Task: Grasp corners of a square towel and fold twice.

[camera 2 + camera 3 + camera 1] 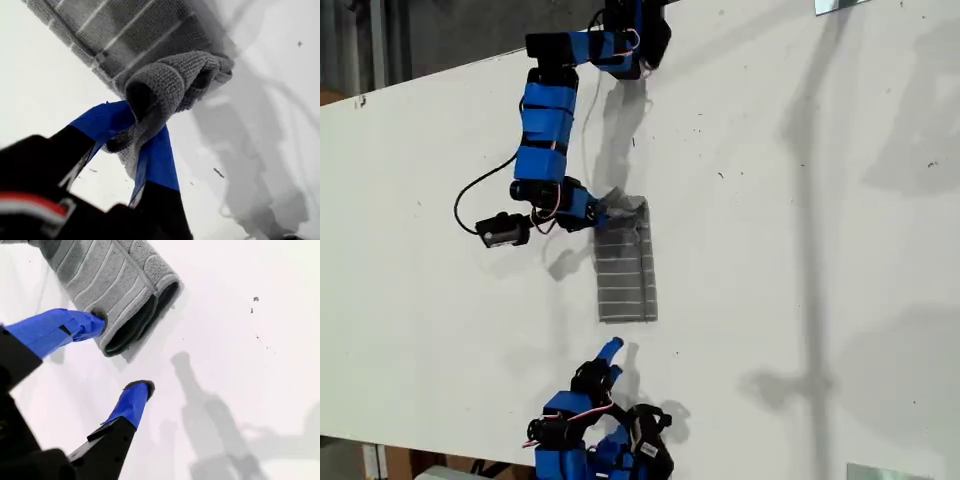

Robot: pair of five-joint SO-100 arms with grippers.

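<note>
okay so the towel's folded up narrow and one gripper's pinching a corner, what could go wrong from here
1. My first gripper is shut on a bunched corner of the towel; pulling may drag or unroll the whole narrow fold instead of moving one layer.
2. That grip looks deep, so the corner is unlikely to slip out.
3. My second gripper is open with one finger right at the towel's other end, where stacked layers gape; closing there may catch only some layers or nudge the stack.
</note>
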